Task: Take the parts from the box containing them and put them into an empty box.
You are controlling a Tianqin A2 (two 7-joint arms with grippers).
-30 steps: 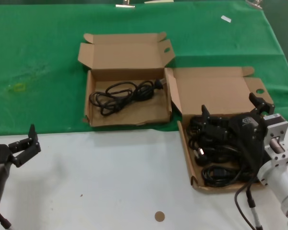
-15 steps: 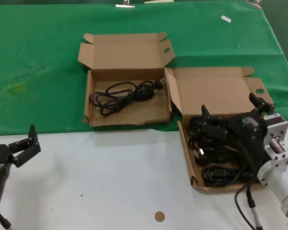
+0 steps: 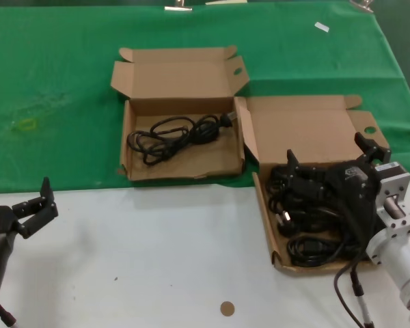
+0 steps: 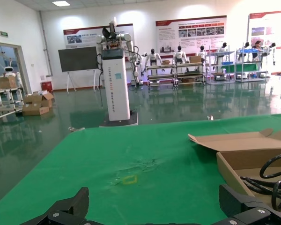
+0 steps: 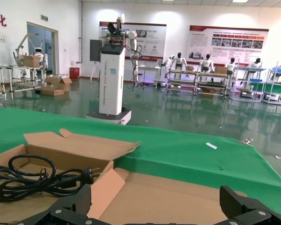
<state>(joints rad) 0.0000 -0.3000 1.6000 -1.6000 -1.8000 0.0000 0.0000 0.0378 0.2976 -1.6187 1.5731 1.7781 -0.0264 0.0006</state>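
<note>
The box containing the parts (image 3: pixel 307 130) lies open at the right, with several black power cords (image 3: pixel 307 219) piled in it. My right gripper (image 3: pixel 330 154) hovers open over that pile, and its wrist view shows the bare lid (image 5: pixel 178 197) between its fingers, with the green cloth and the hall beyond. The other box (image 3: pixel 212 160) sits farther back and to the left and holds one looped cord (image 3: pixel 178 134), seen also as a cord (image 5: pixel 33 180) in the right wrist view. My left gripper (image 3: pixel 39 205) is parked open over the white table at the near left, nothing in it.
A green cloth (image 3: pixel 61 82) covers the far half of the table; the near half is white (image 3: pixel 157 253). A small brown disc (image 3: pixel 226 308) lies near the front edge. A faint yellow mark (image 3: pixel 24 124) and a white tag (image 3: pixel 321 26) are on the cloth.
</note>
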